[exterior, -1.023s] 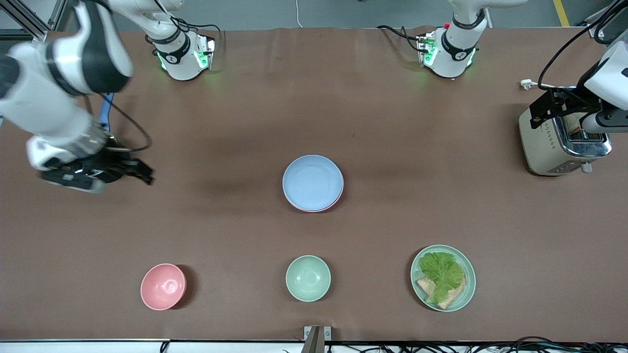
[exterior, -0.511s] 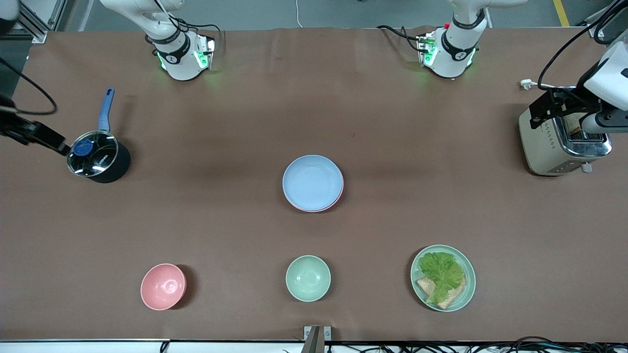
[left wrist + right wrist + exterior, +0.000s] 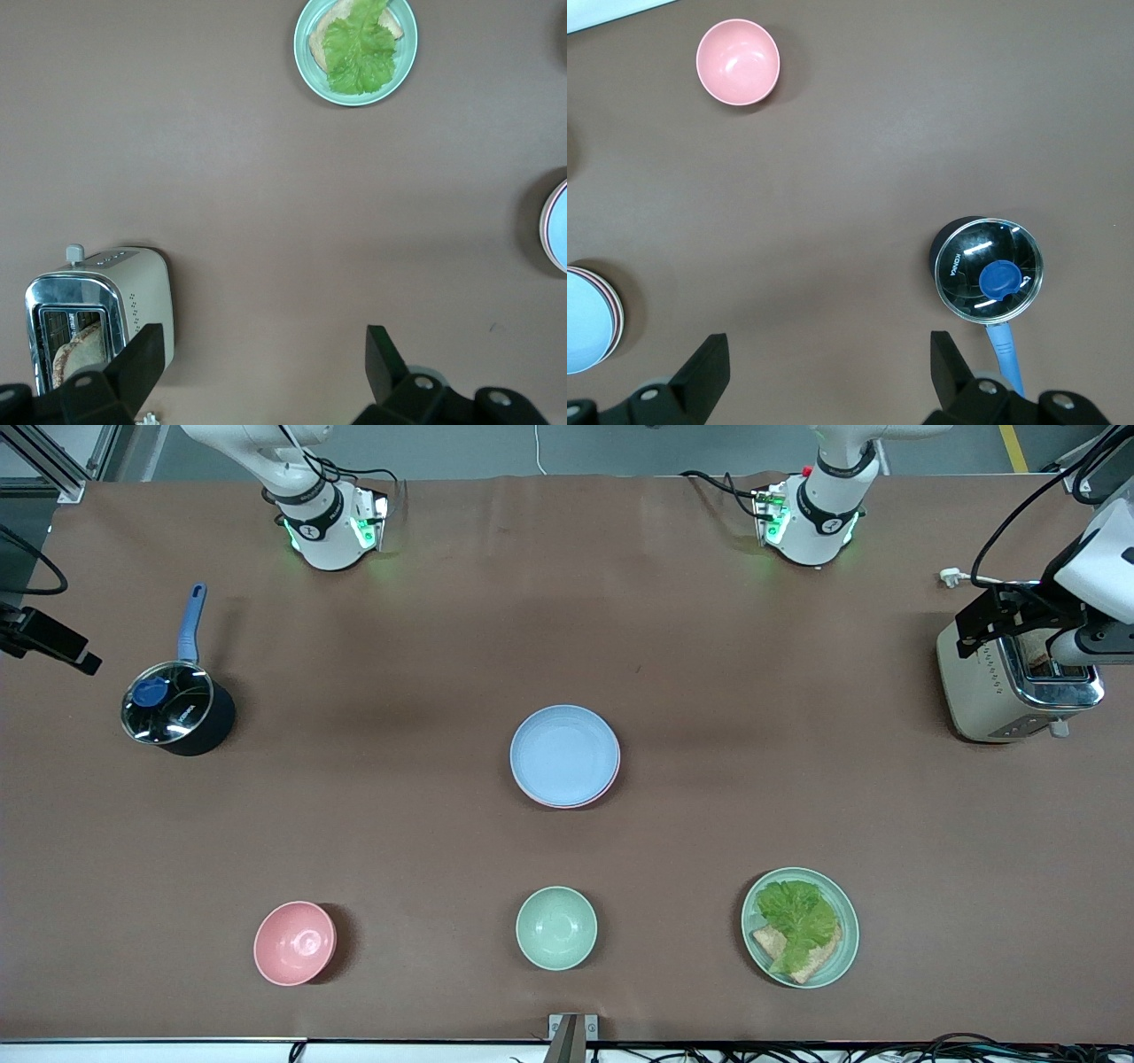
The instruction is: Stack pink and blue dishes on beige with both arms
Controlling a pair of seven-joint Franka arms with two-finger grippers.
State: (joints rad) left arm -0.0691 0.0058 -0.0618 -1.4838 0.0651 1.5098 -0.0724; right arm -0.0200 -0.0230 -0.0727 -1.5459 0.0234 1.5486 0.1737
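The pastel blue plate (image 3: 564, 754) lies on top of a stack in the middle of the table. Just under it only the rim of the pink plate (image 3: 605, 792) shows. The beige plate shows only its rim, at the bottom. The stack shows at the edge of both wrist views, as the blue plate (image 3: 558, 226) and the blue plate (image 3: 585, 319) with the pink and beige plates' rims (image 3: 617, 319). My left gripper (image 3: 992, 620) hangs open over the toaster (image 3: 1019, 686), empty (image 3: 263, 354). My right gripper (image 3: 53, 642) is open and empty (image 3: 828, 363), up at the right arm's end of the table.
A lidded black pot (image 3: 177, 708) with a blue handle stands at the right arm's end. Nearest the front camera sit a pink bowl (image 3: 295, 942), a pale green bowl (image 3: 556, 927) and a green plate with lettuce and bread (image 3: 800, 926).
My right arm has pulled away from over the pot toward the right arm's end of the table, uncovering the pot. The left arm and the plates have not moved.
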